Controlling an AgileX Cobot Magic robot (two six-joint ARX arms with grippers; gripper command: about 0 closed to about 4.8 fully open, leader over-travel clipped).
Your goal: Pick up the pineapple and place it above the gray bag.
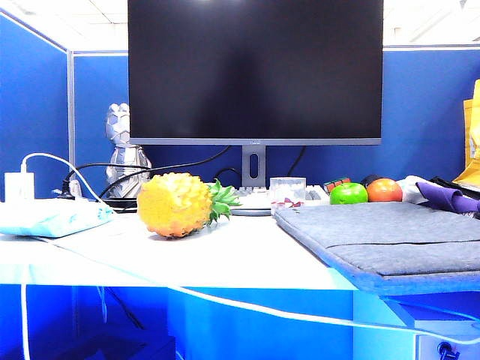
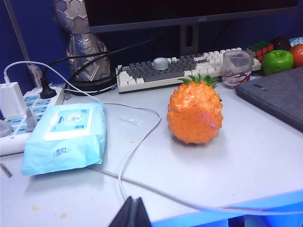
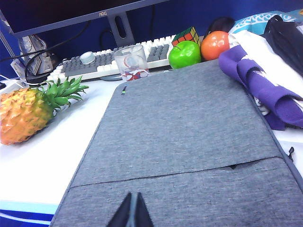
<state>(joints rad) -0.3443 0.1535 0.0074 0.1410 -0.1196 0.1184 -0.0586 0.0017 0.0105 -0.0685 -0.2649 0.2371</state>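
The pineapple [image 1: 176, 204] lies on its side on the white table, left of centre, its green crown pointing toward the gray bag [image 1: 390, 232]; it also shows as the pineapple [image 2: 195, 112] and the pineapple [image 3: 21, 113] in the wrist views. The gray bag [image 3: 189, 142] lies flat on the right with nothing on it. My left gripper [image 2: 133, 208] is shut and empty at the table's near edge, well short of the pineapple. My right gripper [image 3: 132, 204] is shut and empty over the bag's near end. Neither gripper shows in the exterior view.
A light-blue wipes packet [image 2: 66, 137] and a white cable [image 2: 137, 146] lie left of the pineapple. Behind are a keyboard [image 2: 180, 68], a glass cup [image 3: 131, 62], a green apple [image 3: 184, 54], an orange fruit [image 3: 215, 45], a puzzle cube [image 3: 185, 35], a monitor [image 1: 255, 71] and a purple cloth [image 3: 270, 90].
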